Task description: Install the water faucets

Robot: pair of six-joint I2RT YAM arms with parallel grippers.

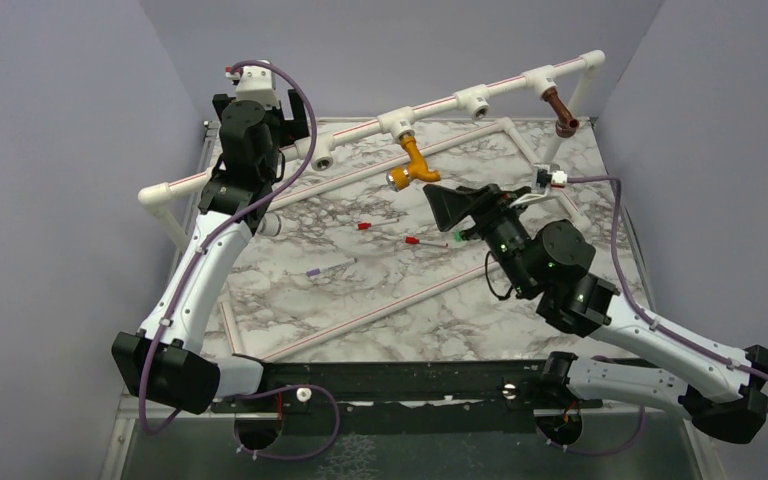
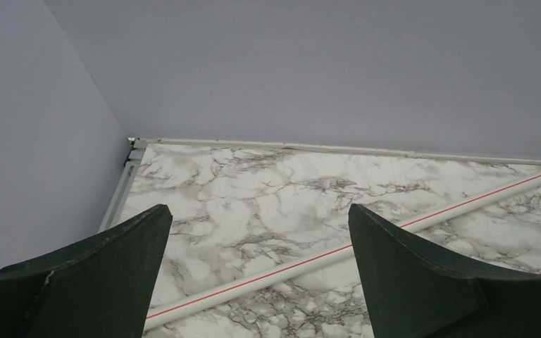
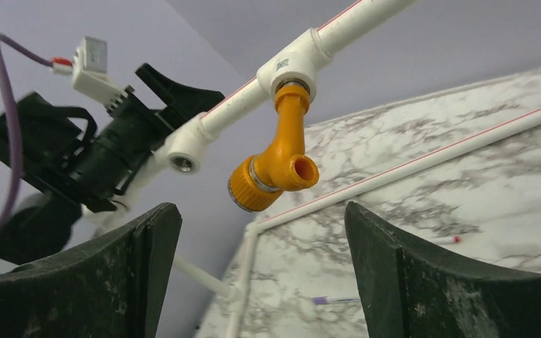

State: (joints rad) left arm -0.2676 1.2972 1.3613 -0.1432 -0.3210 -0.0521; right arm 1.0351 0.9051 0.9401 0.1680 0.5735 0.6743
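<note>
Orange-yellow faucet [image 3: 282,158], hanging by its threaded neck from a white tee [image 3: 297,60] near the middle of the raised pipe rail [image 1: 440,104], spout and side branch pointing down and toward the arms. The dark brown faucet [image 1: 558,108] hangs likewise from the tee near the rail's right end. Both appear seated, though how deep the threads sit cannot be told. Two other tee sockets [image 1: 478,103] on the rail show empty mouths, one between the faucets and one toward the left end. The right gripper [image 3: 259,211] hovers just below and in front of the orange-yellow faucet, its fingers spread wide and apart from the piece, with nothing between them. The left gripper [image 2: 259,211] is equally wide and empty, held over the far-left part of the marble table [image 1: 380,290] above a red-striped pipe [image 2: 324,257] lying there. Small red-tipped pieces [image 1: 363,226] lie mid-table; their kind is unclear. Judged step: the orange-yellow faucet is placed and let go. The next move would call either for closing again on its body to turn it tighter, approaching square to the neck so the tee is not levered, or for backing straight away without brushing the spout.
</note>
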